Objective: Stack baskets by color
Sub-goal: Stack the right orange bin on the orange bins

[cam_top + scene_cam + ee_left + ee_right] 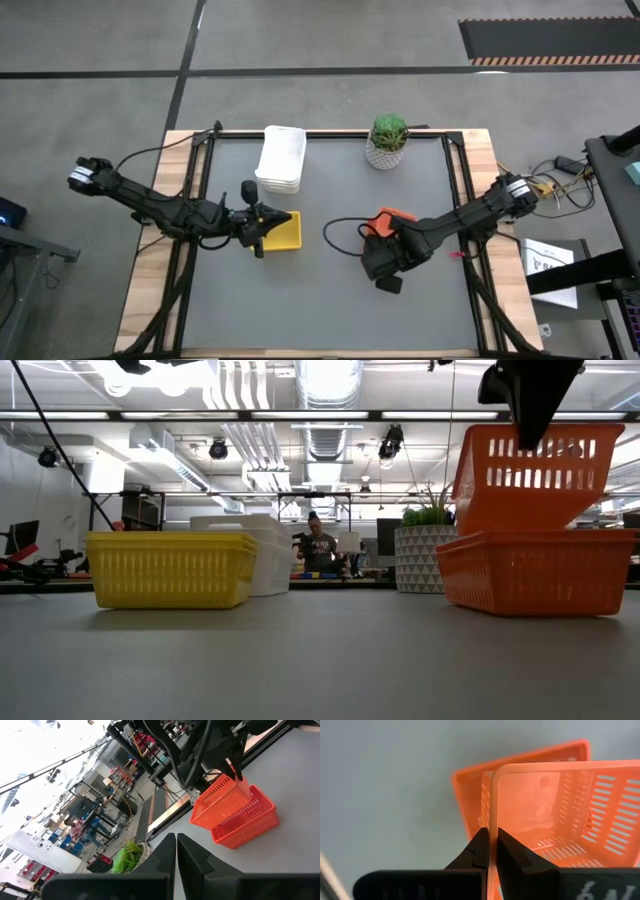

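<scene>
An orange basket (535, 572) stands on the table at the right. A second orange basket (535, 475) tilts above it, lower part inside it, with my right gripper (491, 845) shut on its wall. A yellow basket (282, 231) stands left of centre. My left gripper (258, 228) hangs shut over that basket's left side, pointing level and touching nothing; its closed fingers (176, 856) face the orange baskets. A stack of white baskets (282, 158) rests at the far middle. My right gripper pinches one side wall of the upper orange basket at its rim (492, 822), one finger inside the basket and one outside. The fingers come from above, pointing down. The basket hangs tilted below them, its lower edge (520, 532) resting in the orange basket underneath.
A green plant in a white patterned pot (387, 140) stands at the far right of the mat. A black cable (340, 235) loops in the air from my right arm, left of the orange baskets. The grey mat (330, 310) lies bare along the near side.
</scene>
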Controlling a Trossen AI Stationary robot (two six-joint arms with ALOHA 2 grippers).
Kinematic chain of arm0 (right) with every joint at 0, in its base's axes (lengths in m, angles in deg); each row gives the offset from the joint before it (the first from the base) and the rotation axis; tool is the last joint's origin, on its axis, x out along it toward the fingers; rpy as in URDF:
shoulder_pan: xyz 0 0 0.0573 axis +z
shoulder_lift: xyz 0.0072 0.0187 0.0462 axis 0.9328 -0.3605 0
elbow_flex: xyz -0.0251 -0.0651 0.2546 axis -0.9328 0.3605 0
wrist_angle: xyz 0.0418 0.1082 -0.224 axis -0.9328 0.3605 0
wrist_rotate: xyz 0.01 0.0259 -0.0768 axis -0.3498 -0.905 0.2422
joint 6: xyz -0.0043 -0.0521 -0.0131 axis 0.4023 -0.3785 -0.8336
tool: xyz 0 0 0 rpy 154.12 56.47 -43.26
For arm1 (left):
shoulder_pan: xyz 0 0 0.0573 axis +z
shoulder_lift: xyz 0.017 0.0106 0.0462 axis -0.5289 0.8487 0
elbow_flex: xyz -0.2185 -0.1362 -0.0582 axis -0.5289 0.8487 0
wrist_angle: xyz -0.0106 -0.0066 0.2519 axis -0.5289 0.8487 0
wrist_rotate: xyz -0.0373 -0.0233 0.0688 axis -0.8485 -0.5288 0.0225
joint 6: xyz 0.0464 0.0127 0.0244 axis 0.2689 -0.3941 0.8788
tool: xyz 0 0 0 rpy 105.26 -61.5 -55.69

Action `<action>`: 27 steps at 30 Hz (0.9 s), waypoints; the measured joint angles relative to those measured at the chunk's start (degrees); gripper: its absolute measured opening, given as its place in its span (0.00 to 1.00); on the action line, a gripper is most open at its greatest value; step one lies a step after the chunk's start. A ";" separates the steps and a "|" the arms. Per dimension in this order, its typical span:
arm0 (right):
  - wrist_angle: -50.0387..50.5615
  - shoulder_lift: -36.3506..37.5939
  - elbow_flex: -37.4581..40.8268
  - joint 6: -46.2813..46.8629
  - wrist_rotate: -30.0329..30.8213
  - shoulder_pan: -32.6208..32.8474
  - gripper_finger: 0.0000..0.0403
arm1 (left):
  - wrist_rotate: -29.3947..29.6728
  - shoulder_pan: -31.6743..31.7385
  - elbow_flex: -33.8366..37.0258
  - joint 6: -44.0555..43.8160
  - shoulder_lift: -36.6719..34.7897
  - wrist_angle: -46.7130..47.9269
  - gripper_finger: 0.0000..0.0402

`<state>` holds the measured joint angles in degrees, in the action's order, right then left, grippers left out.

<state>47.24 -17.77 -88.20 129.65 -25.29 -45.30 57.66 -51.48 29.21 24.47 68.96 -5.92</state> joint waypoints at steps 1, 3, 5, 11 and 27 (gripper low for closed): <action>-0.81 0.04 0.00 -0.29 -0.40 0.00 0.02 | 0.00 0.00 0.00 0.00 0.00 0.00 0.00; -2.14 -0.20 -0.02 -1.98 -1.52 0.01 0.02 | 0.00 0.00 0.01 0.00 0.00 0.02 0.00; -2.43 -1.16 -0.02 -2.69 -1.66 0.04 0.02 | 0.00 0.00 0.00 0.00 0.00 0.00 0.00; -2.20 -4.65 -0.02 -5.46 -2.97 0.02 0.02 | 0.00 0.02 0.02 0.00 0.00 0.02 0.00; -1.82 -4.67 -0.02 -6.45 -0.48 0.00 0.25 | 0.00 0.04 0.02 0.00 0.00 0.03 0.00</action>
<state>45.43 -22.44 -88.22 123.20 -25.77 -45.30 57.66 -51.44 29.23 24.47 68.96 -5.90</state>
